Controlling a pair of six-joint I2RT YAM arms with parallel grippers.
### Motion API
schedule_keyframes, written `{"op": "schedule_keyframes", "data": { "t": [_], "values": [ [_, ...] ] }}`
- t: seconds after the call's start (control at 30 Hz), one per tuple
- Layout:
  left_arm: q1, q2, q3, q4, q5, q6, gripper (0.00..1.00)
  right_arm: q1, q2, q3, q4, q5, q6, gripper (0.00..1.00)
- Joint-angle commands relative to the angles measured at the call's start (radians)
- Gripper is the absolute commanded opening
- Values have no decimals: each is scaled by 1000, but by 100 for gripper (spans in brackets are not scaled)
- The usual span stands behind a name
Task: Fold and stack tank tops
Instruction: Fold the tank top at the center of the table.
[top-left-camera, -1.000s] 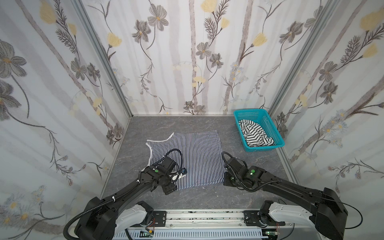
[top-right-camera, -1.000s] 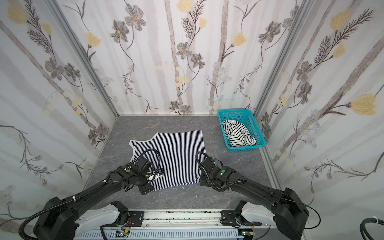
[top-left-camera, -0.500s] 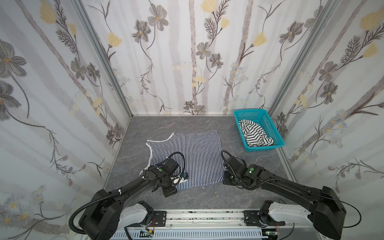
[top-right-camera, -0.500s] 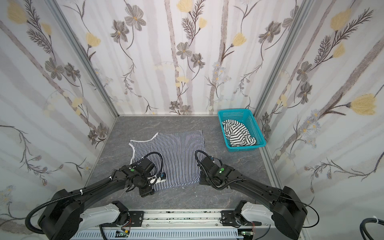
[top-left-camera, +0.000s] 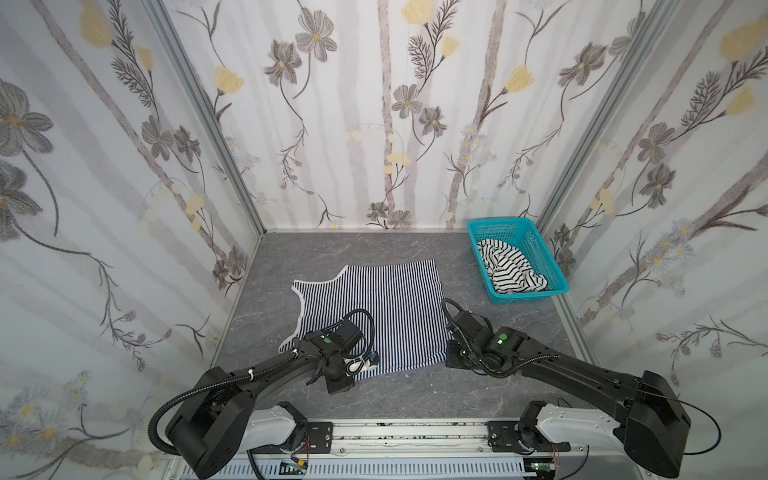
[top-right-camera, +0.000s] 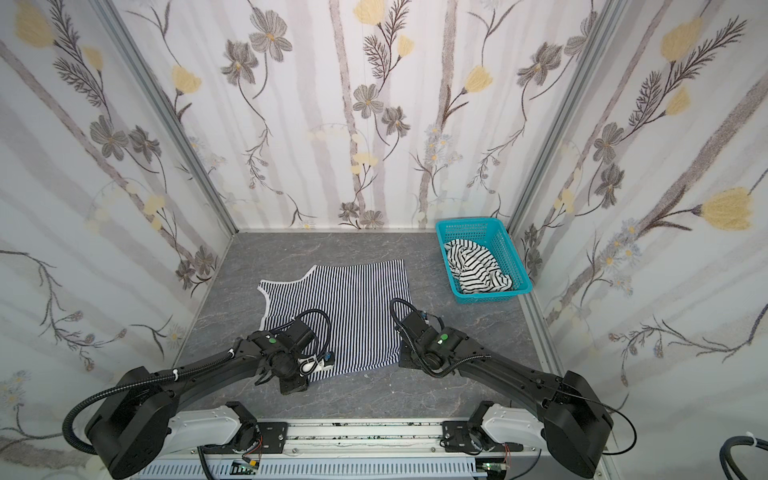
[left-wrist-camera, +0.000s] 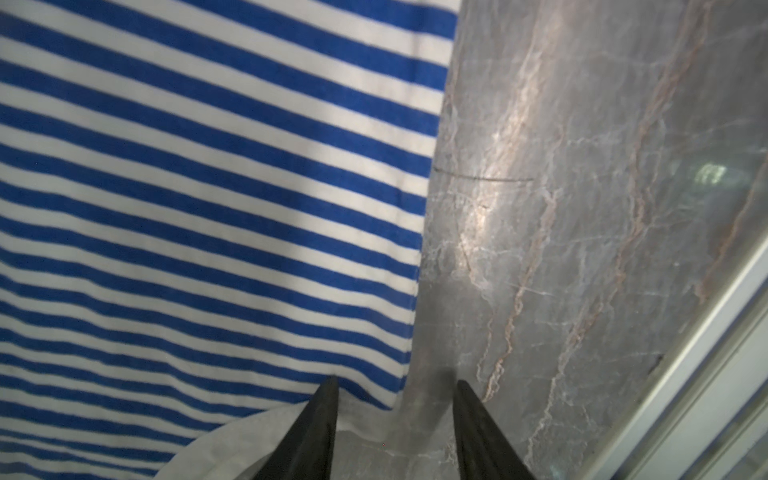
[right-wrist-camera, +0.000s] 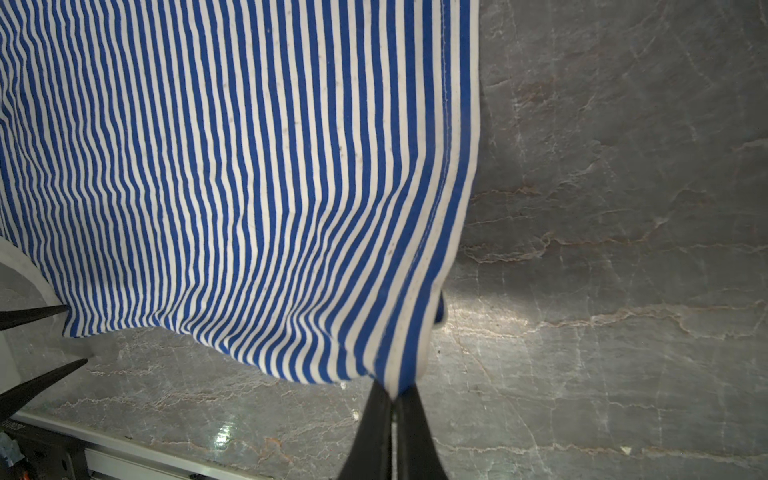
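Slip risk: right gripper (right-wrist-camera: 392, 392) clamped on navy top's (top-left-camera: 374, 307) 5 o'clock corner; left gripper (left-wrist-camera: 395, 380) apart astride 7 o'clock edge, could miss cloth. Lies flat at table (top-left-camera: 415, 386) centre; other top (top-left-camera: 509, 270) in basket (top-left-camera: 494, 226), 2 o'clock.

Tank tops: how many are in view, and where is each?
2. The fine-striped tank top lies spread on the table, one corner pinched by the right hand; the wide-striped tank top sits crumpled in the teal basket. Others could be hidden under it.
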Motion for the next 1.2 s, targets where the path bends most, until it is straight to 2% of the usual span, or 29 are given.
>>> {"op": "schedule_keyframes", "data": {
  "t": [0.0, 0.1, 0.17, 0.27, 0.37, 0.47, 0.5, 0.73, 1.17],
  "values": [
    [-2, 5, 1, -19, -15, 2, 47, -3, 7, 13, 31, 17, -7, 0],
    [-3, 34, 2, -17, -27, 5, 44, -6, 5, 13, 30, 17, -7, 0],
    [-3, 45, 3, -17, -29, 7, 32, -8, 1, 10, 28, 17, -7, 0],
    [-4, 57, 6, -18, -32, 6, 26, -16, -7, 7, 22, 20, -11, 0],
    [-4, 66, 11, -20, -44, 14, 14, -17, -17, 7, 16, 21, -21, 0],
    [-3, 61, 27, -24, -62, 23, 2, -61, -26, 13, 6, 22, -32, 0],
    [-4, 57, 36, -25, -68, 26, 0, -65, -28, 13, 2, 22, -36, 0],
    [8, 65, 109, -23, -74, 33, 0, -94, -10, 84, -28, 37, -85, 0],
    [129, 147, 261, -17, -118, 123, 0, -178, 126, 207, -44, 53, -219, 0]
  ]
}}
